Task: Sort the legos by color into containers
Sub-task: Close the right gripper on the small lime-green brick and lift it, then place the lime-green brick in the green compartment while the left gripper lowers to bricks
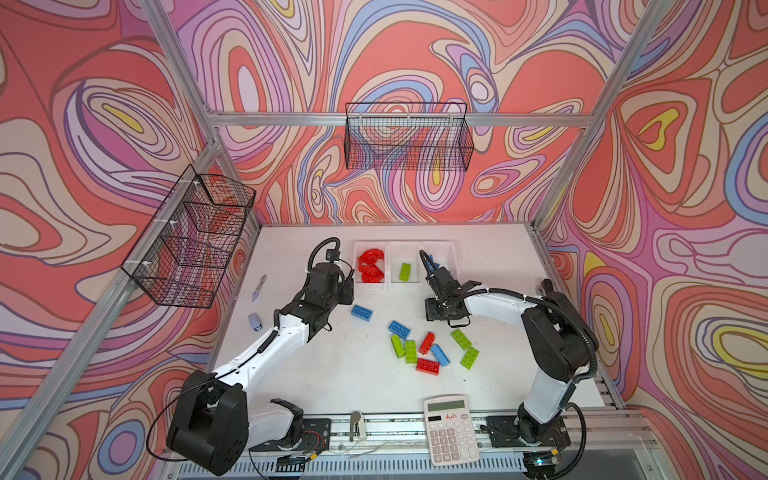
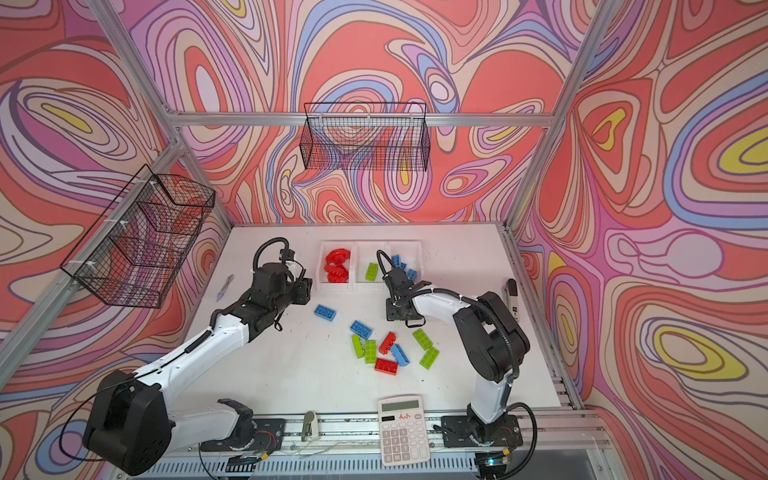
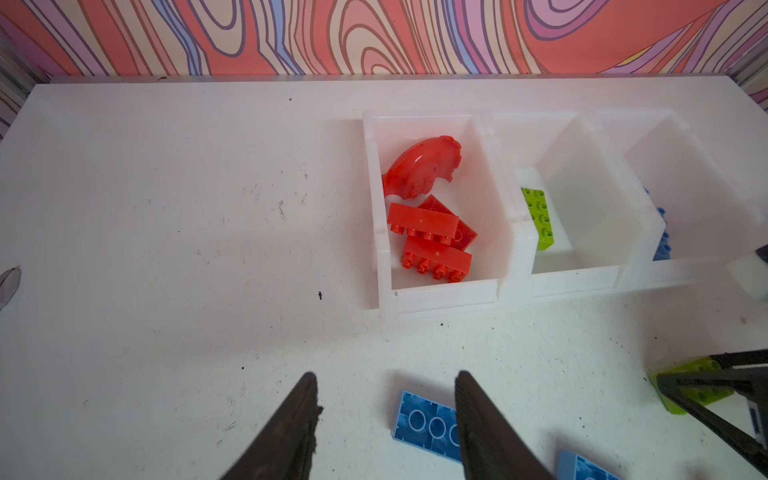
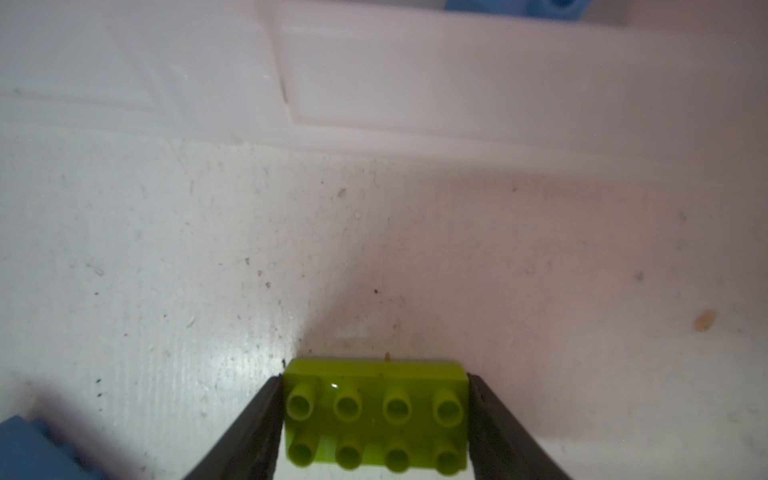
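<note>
Three joined white containers (image 1: 371, 286) stand at the back of the table. The left one (image 3: 444, 297) holds red legos (image 3: 432, 241) and a red arch (image 3: 415, 166). One green lego (image 1: 405, 271) lies in the middle one, and blue legos (image 2: 401, 264) in the right one. My right gripper (image 4: 374, 377) points down just in front of the containers, its jaws pressed on both ends of a green lego (image 4: 374, 374) that rests on the table. My left gripper (image 3: 385, 374) hovers open and empty near the left container. A loose blue lego (image 3: 424, 419) lies beside its fingers.
Several loose legos lie mid-table: blue (image 1: 400, 329), green (image 1: 410, 351), red (image 1: 428, 366), green (image 1: 469, 357). A calculator (image 1: 451, 430) sits at the front edge and a grey cutter (image 1: 259, 287) at the left. Black wire baskets (image 1: 409, 141) hang on the walls.
</note>
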You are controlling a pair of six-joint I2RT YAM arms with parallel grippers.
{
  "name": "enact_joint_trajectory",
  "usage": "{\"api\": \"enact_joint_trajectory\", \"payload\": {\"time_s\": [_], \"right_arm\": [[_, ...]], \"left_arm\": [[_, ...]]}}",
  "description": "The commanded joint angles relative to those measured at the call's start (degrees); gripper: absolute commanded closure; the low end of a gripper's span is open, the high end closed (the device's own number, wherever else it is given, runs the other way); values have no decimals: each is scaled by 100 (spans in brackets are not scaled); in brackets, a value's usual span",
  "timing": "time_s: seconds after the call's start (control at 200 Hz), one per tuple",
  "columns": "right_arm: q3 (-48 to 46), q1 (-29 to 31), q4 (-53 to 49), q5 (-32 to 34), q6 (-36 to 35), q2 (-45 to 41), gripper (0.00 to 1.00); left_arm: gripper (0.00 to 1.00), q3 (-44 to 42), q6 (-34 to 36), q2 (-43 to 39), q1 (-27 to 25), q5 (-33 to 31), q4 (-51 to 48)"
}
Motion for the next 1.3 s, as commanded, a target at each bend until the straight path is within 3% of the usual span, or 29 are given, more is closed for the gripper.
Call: {"api": "enact_joint_trajectory", "payload": {"time_s": [0.0, 0.2, 0.471, 0.751, 1.002, 1.297], "right_arm": [[491, 5, -147, 90, -142, -281, 38], [1480, 7, -257, -61, -438, -276, 37], [2906, 8, 183, -139, -793, 977, 35], [3767, 3, 274, -130, -885, 1816, 20], [3380, -68, 314, 31, -915, 1423, 15], [1610, -462, 535, 189, -773, -143, 17]], "left_arm": [[45, 25, -57, 2, -8, 48, 54], [45, -58, 4, -129, -7, 304, -178], [46, -269, -140, -570, -195, 409, -532], [45, -421, -251, -921, -723, 5, -1067], [45, -407, -407, -699, -977, 55, -1002], [45, -542, -954, -367, -1430, 164, -926]]}}
